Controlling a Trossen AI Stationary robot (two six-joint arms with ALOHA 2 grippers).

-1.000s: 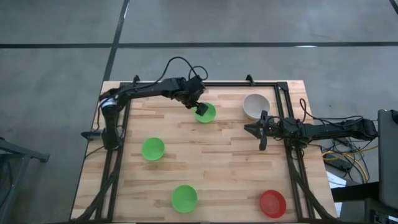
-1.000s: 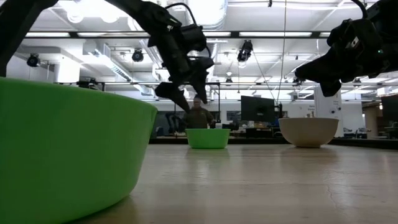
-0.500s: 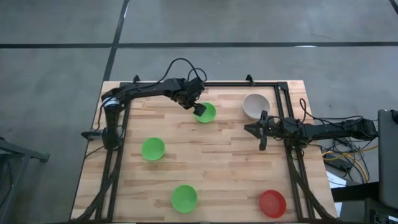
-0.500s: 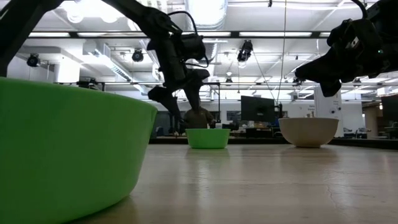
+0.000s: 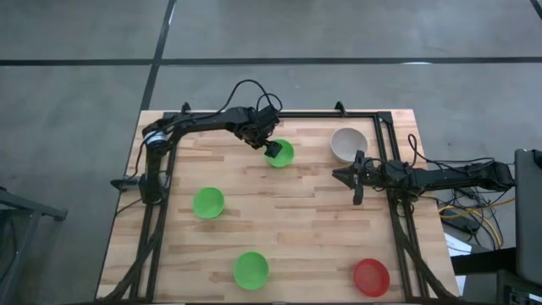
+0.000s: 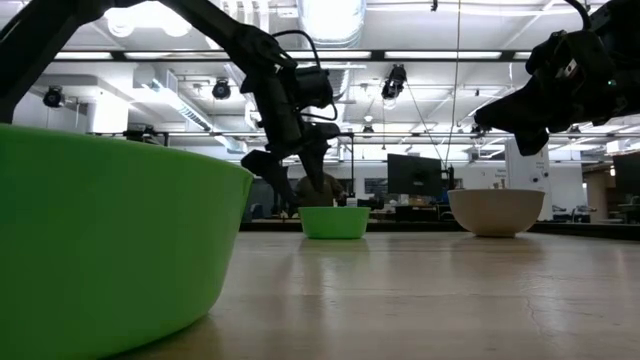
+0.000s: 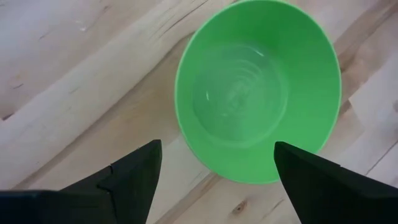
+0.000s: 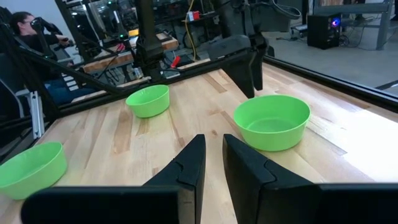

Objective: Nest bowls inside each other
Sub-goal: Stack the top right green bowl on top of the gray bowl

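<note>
A: High view is showing you the broad pale wooden table point(image 5: 296, 220), planked and smooth, so light plastic is going to be sliding on it easily. Where are your bowls sitting?

B: All five are lying apart, none nested yet. Your far green bowl point(image 5: 280, 153) is sitting at the back middle, the grey-white bowl point(image 5: 347, 144) at the back right, a second green bowl point(image 5: 208, 202) mid-left, a third green bowl point(image 5: 251, 269) at the front, and the red bowl point(image 5: 371, 277) at the front right corner.

A: And your claws?

B: Your left gripper point(image 7: 214, 171) is hanging spread wide over the near rim of that far green bowl, one finger inside the rim line and one outside. Your right gripper point(image 8: 211, 158) is waiting near the grey-white bowl with its fingers nearly pressed together, holding nothing.

A: What is risking trouble?

B: The wall is looking thin, round and glossy. If you are closing off-centre, the rim is likely squirting sideways or the bowl is tipping; coming down too low, you are shoving it along the planks.
</note>
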